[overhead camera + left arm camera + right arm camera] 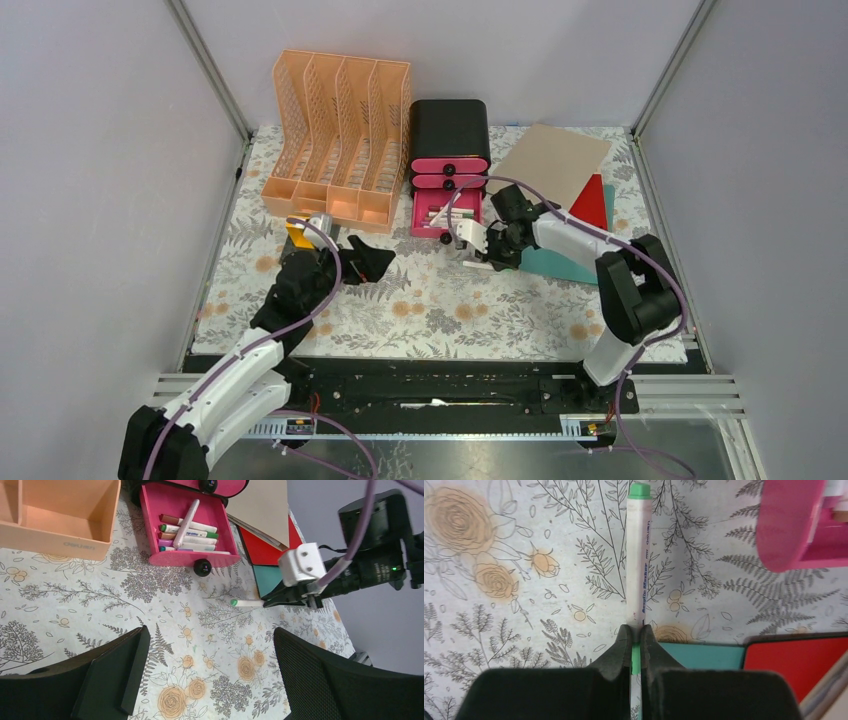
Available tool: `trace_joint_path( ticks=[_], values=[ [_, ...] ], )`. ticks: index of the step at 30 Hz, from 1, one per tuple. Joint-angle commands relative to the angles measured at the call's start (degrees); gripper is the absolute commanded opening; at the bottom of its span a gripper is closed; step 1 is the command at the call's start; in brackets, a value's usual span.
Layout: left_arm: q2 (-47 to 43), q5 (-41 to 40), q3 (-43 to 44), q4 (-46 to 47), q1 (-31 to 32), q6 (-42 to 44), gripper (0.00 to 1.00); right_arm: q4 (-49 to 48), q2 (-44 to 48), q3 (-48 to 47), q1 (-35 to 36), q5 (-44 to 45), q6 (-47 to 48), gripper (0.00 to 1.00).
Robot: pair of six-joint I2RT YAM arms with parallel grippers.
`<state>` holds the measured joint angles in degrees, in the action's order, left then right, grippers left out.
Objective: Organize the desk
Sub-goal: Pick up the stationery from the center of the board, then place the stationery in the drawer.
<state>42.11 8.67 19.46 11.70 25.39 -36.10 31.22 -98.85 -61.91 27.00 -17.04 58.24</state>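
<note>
Right gripper (635,632) pinches white green-capped marker (640,555), centre frame, desk (499,645) beneath; left gripper (210,637), lower frame, spread wide.

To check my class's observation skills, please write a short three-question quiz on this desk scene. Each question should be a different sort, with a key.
1. True or false: the left pincer is shut on a pen.
2. What does the right pincer grip? A) a white plastic marker pen with a green cap B) a steel stapler C) a pair of scissors
3. Fill in: the open pink plastic drawer holds several ____.
Key: 1 false, it is open and empty; 2 A; 3 marker pens.
</note>
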Motion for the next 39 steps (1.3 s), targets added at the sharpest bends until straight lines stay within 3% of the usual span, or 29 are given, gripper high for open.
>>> trace_joint_path(
  ticks=[1,7,23,25,28,30,34,39],
  values=[
    [-0.1,1.9,-1.1,4.4,0.0,-1.5,0.99,2.7,5.5,-2.3,0.5,-3.1,-1.6,0.0],
    [-0.4,2.1,-2.1,4.8,0.0,-2.1,0.99,3.1,5.3,-9.4,0.5,-1.5,-1.3,0.0],
    [-2.8,1.8,-2.6,2.7,0.0,-2.5,0.99,2.9,-13.5,-34.7,4.1,10.8,-0.8,0.01],
    [-3.0,1.8,-2.5,2.3,0.0,-2.4,0.99,2.0,-15.7,-36.0,4.7,12.3,-1.1,0.11],
    [-3.3,1.7,-2.4,2.0,0.0,-2.4,0.99,0.2,-17.4,-36.3,5.4,14.4,-1.9,0.39],
    [-3.6,1.6,-2.4,1.7,0.0,-2.4,0.99,-0.4,-17.6,-36.3,5.6,15.0,-2.9,0.5],
    [-4.4,1.4,-2.3,1.3,0.0,-2.3,0.99,-0.4,-15.8,-35.8,5.6,13.8,-4.8,0.59],
    [-4.5,1.5,-2.5,1.3,0.0,-2.4,0.99,-0.4,-10.7,-32.1,5.6,7.5,-7.4,0.62]
  ],
)
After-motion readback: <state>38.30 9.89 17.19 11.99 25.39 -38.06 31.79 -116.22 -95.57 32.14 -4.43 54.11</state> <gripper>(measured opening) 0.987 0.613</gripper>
